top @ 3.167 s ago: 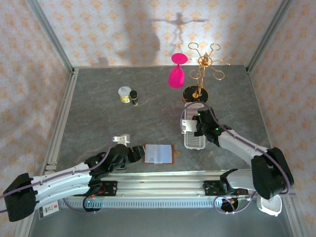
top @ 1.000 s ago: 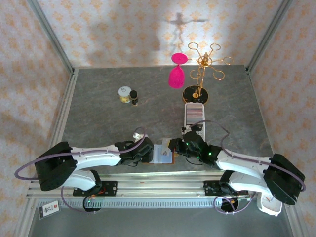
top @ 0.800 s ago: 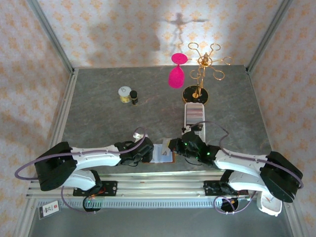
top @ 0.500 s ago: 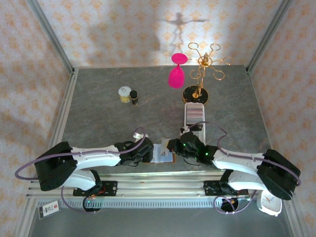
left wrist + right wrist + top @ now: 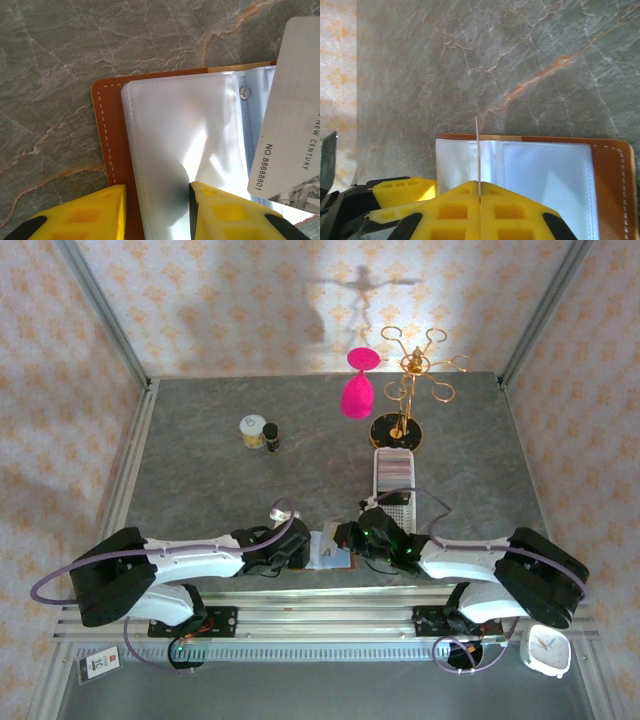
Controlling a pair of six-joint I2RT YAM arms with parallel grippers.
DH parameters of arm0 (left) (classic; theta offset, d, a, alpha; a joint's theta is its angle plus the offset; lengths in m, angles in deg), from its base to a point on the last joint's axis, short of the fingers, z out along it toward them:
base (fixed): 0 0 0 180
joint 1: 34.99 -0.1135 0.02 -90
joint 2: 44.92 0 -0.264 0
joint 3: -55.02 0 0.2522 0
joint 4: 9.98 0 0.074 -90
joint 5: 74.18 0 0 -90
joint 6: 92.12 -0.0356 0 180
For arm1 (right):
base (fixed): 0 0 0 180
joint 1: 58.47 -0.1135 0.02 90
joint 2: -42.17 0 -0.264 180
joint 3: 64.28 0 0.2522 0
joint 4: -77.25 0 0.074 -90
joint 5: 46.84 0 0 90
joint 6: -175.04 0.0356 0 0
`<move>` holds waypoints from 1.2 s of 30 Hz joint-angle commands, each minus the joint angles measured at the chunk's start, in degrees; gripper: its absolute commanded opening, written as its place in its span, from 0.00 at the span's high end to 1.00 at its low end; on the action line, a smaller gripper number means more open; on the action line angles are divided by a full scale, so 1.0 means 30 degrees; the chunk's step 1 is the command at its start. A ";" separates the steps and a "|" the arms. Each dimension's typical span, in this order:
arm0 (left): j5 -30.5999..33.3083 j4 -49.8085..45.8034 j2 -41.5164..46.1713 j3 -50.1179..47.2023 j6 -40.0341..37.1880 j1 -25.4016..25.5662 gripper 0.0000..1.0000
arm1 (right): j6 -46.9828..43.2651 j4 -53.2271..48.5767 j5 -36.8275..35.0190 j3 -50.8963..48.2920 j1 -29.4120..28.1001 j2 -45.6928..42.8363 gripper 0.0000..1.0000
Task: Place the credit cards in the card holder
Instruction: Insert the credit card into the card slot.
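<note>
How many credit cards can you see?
1 for sure: the credit card, pinched in the right gripper, edge-down over the open card holder. More may stand hidden in the white tray, too small to tell.

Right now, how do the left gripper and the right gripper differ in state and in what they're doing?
The left gripper has its jaws apart, straddling the card holder's stitched edge and clear sleeve; the right gripper has its jaws shut. The right gripper pinches a credit card over the card holder's sleeves; the left gripper has no card. Both are yellow and sit at the open card holder.
</note>
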 commanded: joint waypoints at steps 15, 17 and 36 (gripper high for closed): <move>-0.0430 -0.0528 -0.0257 -0.0982 0.0208 0.0224 0.66 | 0.0582 0.1665 -0.0832 -0.0749 -0.0149 0.0001 1.00; -0.0430 -0.0519 -0.0217 -0.0983 0.0183 0.0208 0.66 | 0.0567 0.1621 -0.0943 -0.0836 -0.0156 0.0040 1.00; -0.0314 -0.0155 0.0129 -0.1246 0.0326 0.0234 0.66 | 0.1154 0.3236 0.0034 -0.1422 -0.0149 0.1000 1.00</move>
